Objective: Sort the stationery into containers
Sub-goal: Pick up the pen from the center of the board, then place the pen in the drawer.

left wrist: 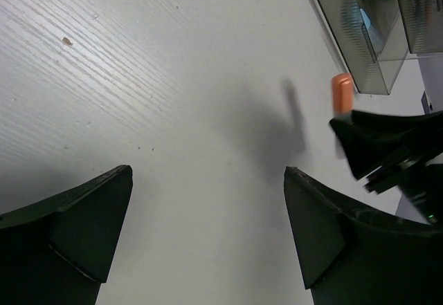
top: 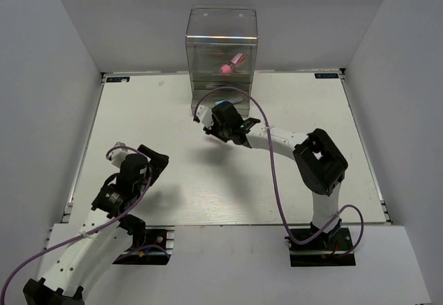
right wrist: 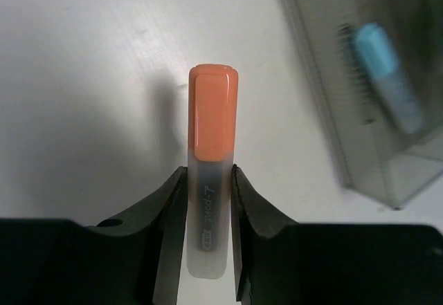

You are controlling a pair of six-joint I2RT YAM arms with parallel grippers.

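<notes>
Marker [right wrist: 211, 156], orange-capped, sits clamped in the right pincer [right wrist: 209, 180], cap jutting past the tips.

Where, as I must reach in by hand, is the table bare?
Bare: the far-left table between the drawer box and left wall, the far-right side beyond the right arm, and the middle between both arms. Crowded: just before the box, where the right claw holds an orange marker.

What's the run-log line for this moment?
right jaws: shut on orange-capped marker, near drawer box | left jaws: open, empty | in box: teal-capped marker, pink piece
</notes>
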